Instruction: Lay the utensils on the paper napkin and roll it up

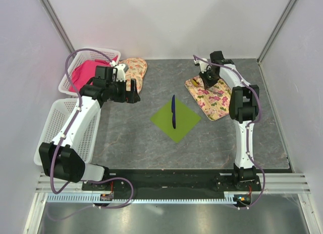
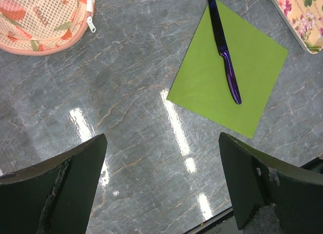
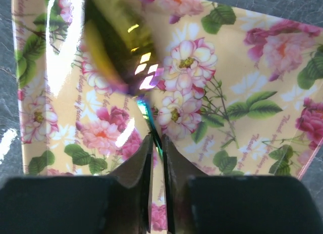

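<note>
Pinching the thin iridescent stem of the spoon [image 3: 118, 47], the right claw [image 3: 157, 145] shows me jaws drawn nearly together. The spoon's gold bowl lies ahead of the fingers over the floral mat [image 3: 252, 92]; I cannot tell whether it is clear of the mat. Left claw [image 2: 161, 138]: jaws wide apart, nothing in them, hanging above bare table off to the left of the napkin [image 2: 202, 87]. Napkin: lime-green, flat, set diamond-wise mid-table, apart from the mat. Knife [image 2: 224, 57]: dark blue, lying on the napkin, one end reaching just past its far corner. Step in hand, as I judge it: fetching the spoon across to join the knife. Hazards, as I judge them:

- The pinch sits on a narrow, glossy stem, so the heavier bowl may swing, or the spoon may twist and slip out on the way.
- A release from too high could bounce the spoon against the knife and knock the knife off the sheet.
- A claw brushing the paper could drag or crease it, since nothing pins it down.
- Utensils left askew or overhanging a corner would spoil the roll.
- The thin sheet may spring open again unless I have the left claw hold one edge.
</note>
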